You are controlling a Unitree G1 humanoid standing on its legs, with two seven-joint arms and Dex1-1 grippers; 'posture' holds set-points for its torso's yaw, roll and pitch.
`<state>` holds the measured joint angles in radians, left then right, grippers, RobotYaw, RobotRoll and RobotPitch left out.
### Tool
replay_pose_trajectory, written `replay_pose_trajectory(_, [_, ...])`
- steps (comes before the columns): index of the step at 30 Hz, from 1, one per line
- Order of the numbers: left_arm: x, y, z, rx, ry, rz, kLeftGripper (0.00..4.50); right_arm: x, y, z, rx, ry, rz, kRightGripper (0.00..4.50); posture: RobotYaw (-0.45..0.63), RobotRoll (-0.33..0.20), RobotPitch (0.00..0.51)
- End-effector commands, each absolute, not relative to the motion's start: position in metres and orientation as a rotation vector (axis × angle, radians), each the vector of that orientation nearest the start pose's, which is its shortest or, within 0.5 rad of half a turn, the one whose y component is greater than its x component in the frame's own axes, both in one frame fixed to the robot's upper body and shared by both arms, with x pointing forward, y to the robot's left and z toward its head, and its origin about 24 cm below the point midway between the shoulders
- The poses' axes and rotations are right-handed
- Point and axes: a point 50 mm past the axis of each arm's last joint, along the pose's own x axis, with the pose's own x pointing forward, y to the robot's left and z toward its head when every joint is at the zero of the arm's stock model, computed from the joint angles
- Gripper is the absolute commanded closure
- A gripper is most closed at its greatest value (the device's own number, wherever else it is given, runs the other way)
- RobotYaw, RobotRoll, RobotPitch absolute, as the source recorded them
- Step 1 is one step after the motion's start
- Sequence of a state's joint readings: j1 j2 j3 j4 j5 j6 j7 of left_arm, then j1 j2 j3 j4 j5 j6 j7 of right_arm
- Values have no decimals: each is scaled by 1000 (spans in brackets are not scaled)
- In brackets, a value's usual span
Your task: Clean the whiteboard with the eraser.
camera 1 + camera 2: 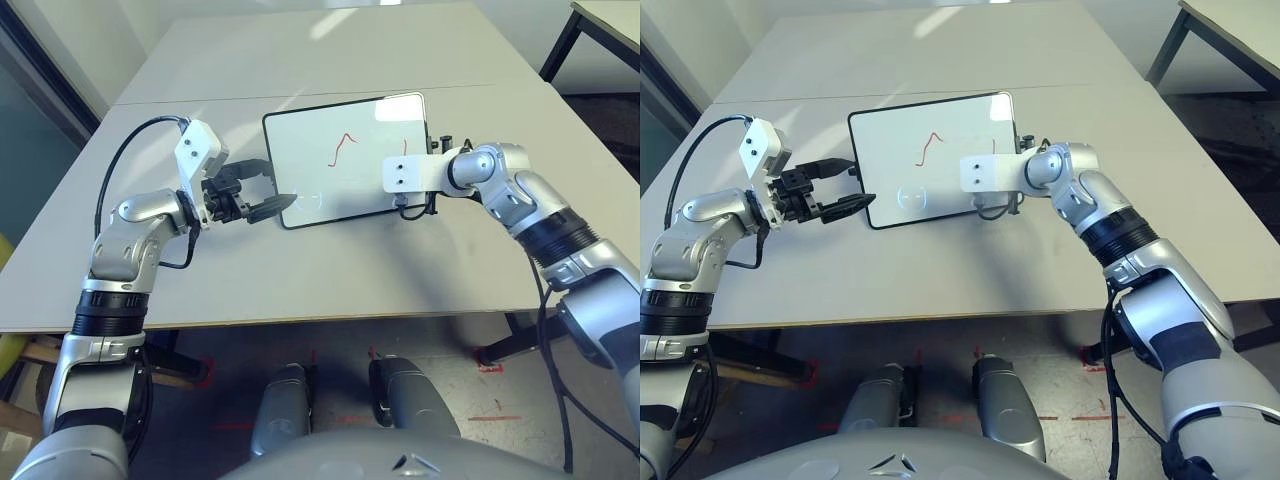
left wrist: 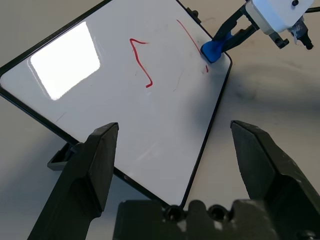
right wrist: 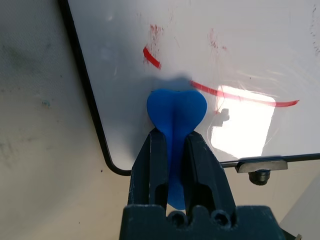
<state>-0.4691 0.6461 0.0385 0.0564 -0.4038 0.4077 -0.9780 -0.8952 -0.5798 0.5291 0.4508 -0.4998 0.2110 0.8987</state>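
Big pale tabletop [image 1: 300,280] is filling most of the left eye frame, w/ a 2nd table [image 1: 620,22] sitting in the upper R corner. Silver R arm [image 1: 590,265] is reaching in from the lower R of the frame, L arm [image 1: 120,250] from the lower L. Whiteboard [image 1: 300,165], black-framed, is lying at upper ctr, slightly tilted in frame, R arm's white wrist bracket [image 1: 410,174] covering part of its R side. L gripper [image 1: 283,183] is hovering by the board's L edge in frame, fingers spread wide w/ nothing btwn. R gripper [image 3: 172,137] is pinching the blue eraser [image 3: 176,110], fingers closed on its narrow waist, rounded end sticking out past the tips. Eraser is sitting over the whiteboard, just inside a corner; can't tell if it's pressing down. Red wavy stroke [image 1: 343,149] is showing approx mid-board; long thin red line [image 3: 245,97] is running close to the eraser, w/ a short red dash [image 3: 151,58] also nearby. Faint red smudges [image 3: 213,41] are dotting the surface there. Small dark knob [image 3: 259,177] is jutting from the board's edge.
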Motion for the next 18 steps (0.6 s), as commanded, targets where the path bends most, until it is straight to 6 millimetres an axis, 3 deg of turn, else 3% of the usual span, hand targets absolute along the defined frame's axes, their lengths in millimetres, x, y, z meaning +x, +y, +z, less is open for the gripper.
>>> replay_pose_trajectory(1, [305, 210, 162, 229, 96, -947, 0, 369, -169, 133, -1342, 490, 783, 4303, -135, 0, 97])
replay_pose_trajectory(4, [305, 209, 162, 230, 96, -947, 0, 368, -168, 132, -1341, 490, 784, 4304, -135, 0, 98])
replay_pose_trajectory(18, [304, 209, 163, 228, 100, -943, 0, 361, -125, 145, -1281, 359, 875, 4305, -128, 0, 102])
